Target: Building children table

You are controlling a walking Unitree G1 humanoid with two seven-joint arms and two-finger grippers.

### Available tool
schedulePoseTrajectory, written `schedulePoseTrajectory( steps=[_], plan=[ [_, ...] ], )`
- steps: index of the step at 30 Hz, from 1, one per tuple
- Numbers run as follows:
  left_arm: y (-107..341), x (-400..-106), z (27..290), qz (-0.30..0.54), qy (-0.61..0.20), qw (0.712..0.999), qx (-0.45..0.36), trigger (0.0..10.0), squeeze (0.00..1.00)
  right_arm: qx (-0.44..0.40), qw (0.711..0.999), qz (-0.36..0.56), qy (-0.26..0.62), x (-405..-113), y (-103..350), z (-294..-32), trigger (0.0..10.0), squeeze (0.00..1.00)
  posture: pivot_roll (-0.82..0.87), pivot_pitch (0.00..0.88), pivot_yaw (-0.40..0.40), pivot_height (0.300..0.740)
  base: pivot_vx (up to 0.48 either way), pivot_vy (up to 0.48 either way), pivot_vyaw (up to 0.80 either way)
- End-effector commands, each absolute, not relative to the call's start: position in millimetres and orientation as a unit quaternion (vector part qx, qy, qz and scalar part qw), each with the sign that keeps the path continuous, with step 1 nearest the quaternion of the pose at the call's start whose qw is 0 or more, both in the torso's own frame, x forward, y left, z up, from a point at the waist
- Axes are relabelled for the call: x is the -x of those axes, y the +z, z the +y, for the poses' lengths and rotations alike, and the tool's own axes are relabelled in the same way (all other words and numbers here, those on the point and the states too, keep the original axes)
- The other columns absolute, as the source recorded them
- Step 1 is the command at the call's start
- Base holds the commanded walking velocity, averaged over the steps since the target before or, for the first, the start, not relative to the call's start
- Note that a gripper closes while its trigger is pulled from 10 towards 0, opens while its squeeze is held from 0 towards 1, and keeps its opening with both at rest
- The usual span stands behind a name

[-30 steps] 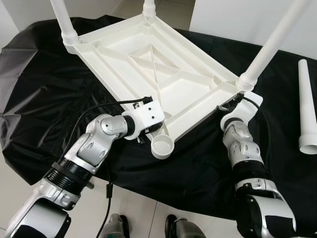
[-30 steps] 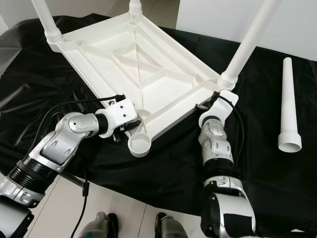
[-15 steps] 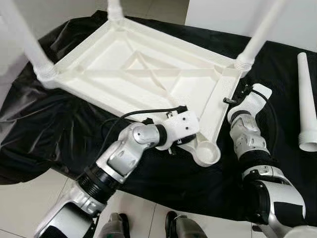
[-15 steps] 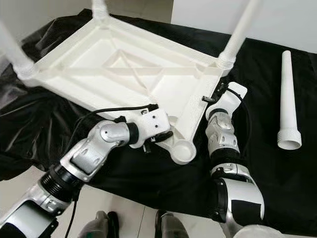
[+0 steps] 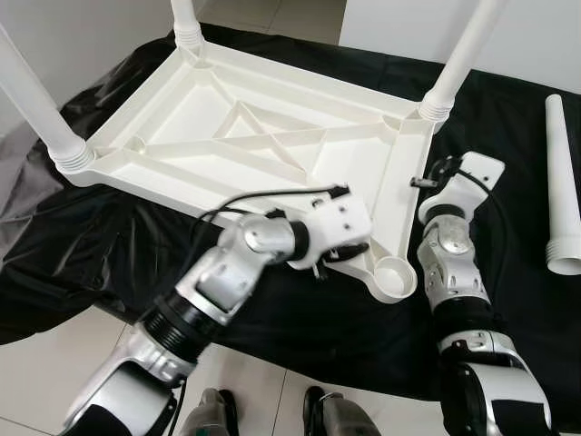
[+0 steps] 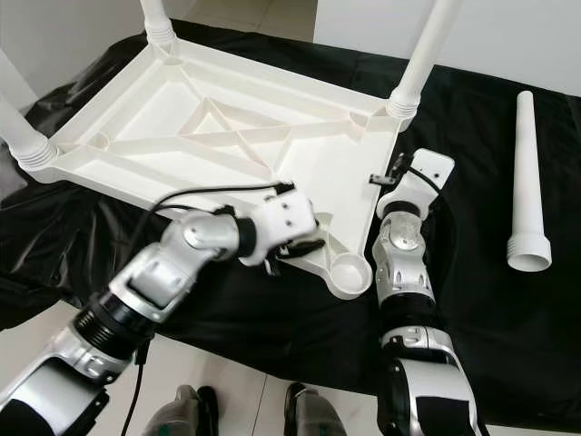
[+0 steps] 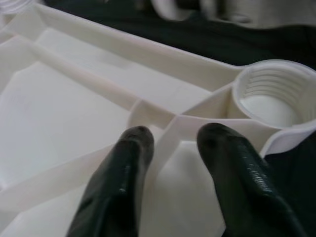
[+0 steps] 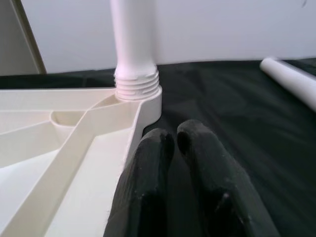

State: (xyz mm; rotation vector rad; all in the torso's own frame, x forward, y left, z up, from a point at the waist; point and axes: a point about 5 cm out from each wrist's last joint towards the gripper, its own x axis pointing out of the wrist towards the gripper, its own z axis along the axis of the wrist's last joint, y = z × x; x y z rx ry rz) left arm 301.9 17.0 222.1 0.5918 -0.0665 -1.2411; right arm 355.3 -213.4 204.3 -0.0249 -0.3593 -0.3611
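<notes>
Head views: upturned white table top (image 5: 263, 154) on black cloth (image 5: 73, 236), 3 legs fitted, 4th leg (image 5: 565, 191) lying apart at the robot's right. Best practice: steady the top and leave the empty threaded socket (image 7: 274, 96) unobstructed. Left wrist view alone shows the left gripper (image 7: 170, 145) straddling a rib beside that socket. Right wrist view shows the right gripper (image 8: 170, 140) nearly closed, empty, against the rim.

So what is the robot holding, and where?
The left gripper holds nothing, open over a rib of the upturned white table near its empty leg socket. The right gripper holds nothing.
</notes>
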Motion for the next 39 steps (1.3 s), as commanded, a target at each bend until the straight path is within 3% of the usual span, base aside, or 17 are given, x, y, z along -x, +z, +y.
schedulePoseTrajectory(
  steps=[1, 2, 3, 4, 6, 7, 8, 9, 16, 17, 18, 19, 21, 25, 28, 39],
  plan=[
    [230, -298, 16, -0.038, -0.589, 0.765, -0.257, 10.0, 1.0, 0.015, 0.966, -0.182, -0.184, -350, 203, -214, 10.0, 0.0, 0.06, 0.214, -0.024, 0.74, 0.0, 0.0, 0.0],
    [234, -298, 19, -0.039, -0.594, 0.766, -0.244, 10.0, 1.0, 0.018, 0.964, -0.188, -0.185, -347, 204, -215, 10.0, 0.14, 0.06, 0.211, -0.027, 0.74, 0.0, 0.0, 0.0],
    [234, -298, 19, -0.039, -0.594, 0.766, -0.244, 10.0, 1.0, 0.018, 0.964, -0.188, -0.185, -347, 204, -215, 10.0, 0.14, 0.06, 0.211, -0.027, 0.74, 0.0, 0.0, 0.0],
    [237, -297, 19, -0.042, -0.599, 0.763, -0.237, 10.0, 1.0, 0.014, 0.964, -0.195, -0.182, -344, 204, -215, 10.0, 1.0, 0.06, 0.209, -0.033, 0.74, 0.0, 0.0, 0.0],
    [243, -297, 20, -0.049, -0.601, 0.765, -0.228, 10.0, 1.0, 0.017, 0.963, -0.195, -0.187, -340, 203, -216, 10.0, 1.0, 0.06, 0.205, -0.036, 0.74, 0.0, 0.0, 0.0],
    [248, -297, 20, -0.059, -0.601, 0.768, -0.214, 10.0, 0.2, 0.018, 0.962, -0.193, -0.191, -336, 201, -218, 10.0, 1.0, 0.06, 0.201, -0.037, 0.74, 0.0, 0.0, 0.0],
    [248, -297, 20, -0.059, -0.601, 0.768, -0.214, 10.0, 0.2, 0.018, 0.962, -0.193, -0.191, -336, 201, -218, 10.0, 1.0, 0.06, 0.201, -0.037, 0.74, 0.0, 0.0, 0.0],
    [255, -298, 19, -0.073, -0.596, 0.775, -0.197, 10.0, 0.0, 0.019, 0.958, -0.194, -0.208, -330, 200, -224, 10.0, 1.0, 0.05, 0.194, -0.038, 0.74, 0.0, 0.0, 0.0],
    [255, -302, 15, -0.08, -0.561, 0.808, -0.158, 10.0, 0.0, 0.026, 0.947, -0.19, -0.258, -321, 207, -249, 10.0, 1.0, 0.03, 0.177, -0.03, 0.74, 0.0, 0.0, 0.0],
    [253, -304, 14, -0.079, -0.55, 0.819, -0.146, 10.0, 0.0, 0.033, 0.944, -0.184, -0.272, -321, 208, -257, 10.0, 0.89, 0.03, 0.173, -0.03, 0.74, 0.0, 0.0, 0.0],
    [253, -304, 14, -0.079, -0.55, 0.819, -0.146, 10.0, 0.0, 0.033, 0.944, -0.184, -0.272, -321, 208, -257, 10.0, 0.89, 0.03, 0.173, -0.03, 0.74, 0.0, 0.0, 0.0],
    [252, -306, 13, -0.077, -0.535, 0.832, -0.126, 10.0, 0.0, 0.036, 0.941, -0.18, -0.285, -320, 210, -265, 10.0, 0.0, 0.03, 0.17, -0.031, 0.74, 0.0, 0.0, 0.0],
    [250, -310, 10, -0.078, -0.508, 0.851, -0.105, 10.0, 0.0, 0.044, 0.934, -0.175, -0.307, -318, 212, -277, 10.0, 0.0, 0.03, 0.166, -0.033, 0.74, 0.0, 0.0, 0.0],
    [250, -311, 9, -0.076, -0.5, 0.857, -0.097, 10.0, 0.0, 0.041, 0.933, -0.17, -0.314, -318, 212, -281, 10.0, 0.0, 0.03, 0.164, -0.035, 0.74, 0.0, 0.0, 0.0],
    [246, -312, 4, -0.072, -0.484, 0.868, -0.085, 10.0, 0.0, 0.049, 0.913, -0.134, -0.381, -314, 209, -300, 10.0, 0.0, 0.03, 0.16, -0.042, 0.74, 0.0, 0.0, 0.0],
    [245, -309, -7, -0.072, -0.495, 0.862, -0.084, 10.0, 0.0, 0.012, 0.881, -0.082, -0.465, -307, 196, -313, 10.0, 0.0, 0.04, 0.161, -0.04, 0.74, 0.0, 0.0, 0.0]
  ],
)
